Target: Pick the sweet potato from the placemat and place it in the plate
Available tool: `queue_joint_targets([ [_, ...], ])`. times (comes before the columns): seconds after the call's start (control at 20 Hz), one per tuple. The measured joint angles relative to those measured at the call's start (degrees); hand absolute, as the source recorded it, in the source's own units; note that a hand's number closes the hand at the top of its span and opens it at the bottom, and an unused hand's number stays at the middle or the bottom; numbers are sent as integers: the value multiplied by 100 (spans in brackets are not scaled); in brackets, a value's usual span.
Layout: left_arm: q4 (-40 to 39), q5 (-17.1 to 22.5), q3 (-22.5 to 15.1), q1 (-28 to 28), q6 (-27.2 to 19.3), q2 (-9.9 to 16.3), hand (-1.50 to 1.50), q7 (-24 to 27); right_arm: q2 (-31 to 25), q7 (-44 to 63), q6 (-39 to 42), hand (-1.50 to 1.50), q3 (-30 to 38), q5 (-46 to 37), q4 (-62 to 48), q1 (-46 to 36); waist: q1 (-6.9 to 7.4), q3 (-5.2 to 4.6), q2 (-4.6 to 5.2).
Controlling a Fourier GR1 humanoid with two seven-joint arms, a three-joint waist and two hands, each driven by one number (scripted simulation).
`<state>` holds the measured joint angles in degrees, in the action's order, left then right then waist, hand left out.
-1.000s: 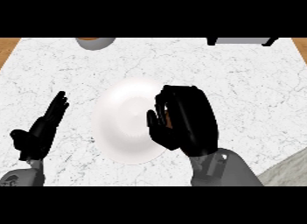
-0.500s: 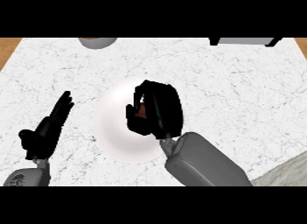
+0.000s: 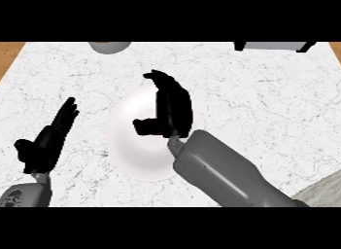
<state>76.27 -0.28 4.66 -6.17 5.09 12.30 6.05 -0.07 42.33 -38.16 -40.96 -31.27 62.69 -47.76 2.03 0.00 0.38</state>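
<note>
The plate (image 3: 133,146) lies on the counter (image 3: 273,107), near its middle. The right hand (image 3: 169,104) is over the plate's right part. The left hand (image 3: 51,138) is left of the plate, apart from it. A bowl (image 3: 110,46) sits at the far edge, left; a box (image 3: 273,45) far right.

White veined marble under glossy white and matt black.

The counter (image 3: 273,107) looks like smooth white marble with fine grey veins, edged by warm brown wood (image 3: 4,63) at the left. The plate (image 3: 130,146) is plain white with a soft ceramic sheen. Both hands, left (image 3: 47,138) and right (image 3: 169,109), look matt black, like plastic; the right forearm (image 3: 223,170) is smooth grey with a dull shine.
</note>
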Motion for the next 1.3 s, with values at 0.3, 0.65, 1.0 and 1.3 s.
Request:
queue_joint_targets([
  [0.3,62,79,71,59,20,-1,0,-91,-3,-824,-850,-150,514,623,308,342,-82,5,-12],
  [0.65,137,-60,26,228,-131,-96,0,1,-414,-2488,-757,-150,1245,2018,1417,1701,-185,10,-20],
  [1.0,86,-8,104,239,-59,-78,0,37,-1270,-4348,626,-150,2140,3340,1921,2966,-219,7,-28],
  [1.3,84,-3,168,263,-5,-63,0,84,-1640,-5578,1742,-150,2666,3770,1554,3578,-206,3,-34],
])
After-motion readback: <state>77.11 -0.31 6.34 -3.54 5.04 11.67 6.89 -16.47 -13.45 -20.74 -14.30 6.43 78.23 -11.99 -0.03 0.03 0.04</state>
